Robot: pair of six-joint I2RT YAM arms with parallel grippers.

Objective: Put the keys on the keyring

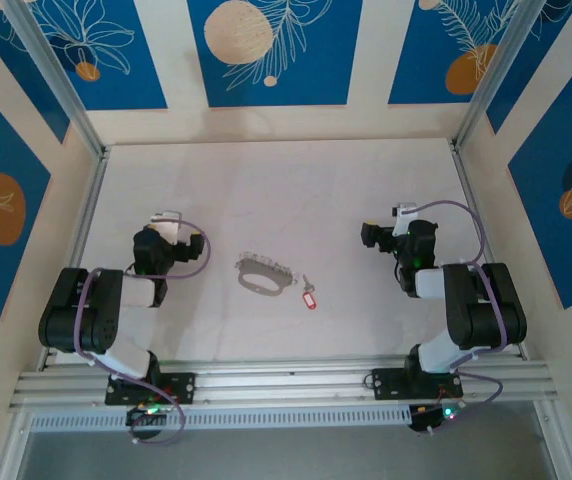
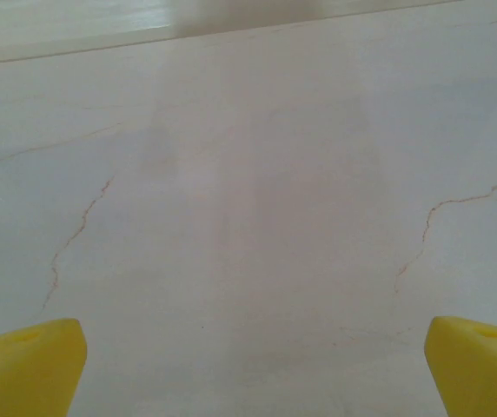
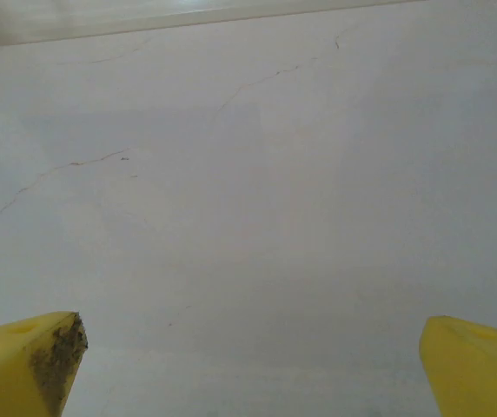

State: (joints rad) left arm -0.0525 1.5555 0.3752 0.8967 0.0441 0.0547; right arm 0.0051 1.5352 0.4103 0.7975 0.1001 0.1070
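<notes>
two tools gape wide, left tool point(image 2: 253, 369) and right tool point(image 3: 253, 365); keys point(image 1: 309, 296) lie just beside keyring point(image 1: 262, 278)

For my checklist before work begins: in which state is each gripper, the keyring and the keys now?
left gripper: open, empty
right gripper: open, empty
keyring: lying flat on the table, untouched
keys: lying loose just right of it, not threaded on

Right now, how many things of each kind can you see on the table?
key with a red tag: 1
ring: 1
robot claws: 2, the left claw and the right claw, both open
Total: 4
</notes>
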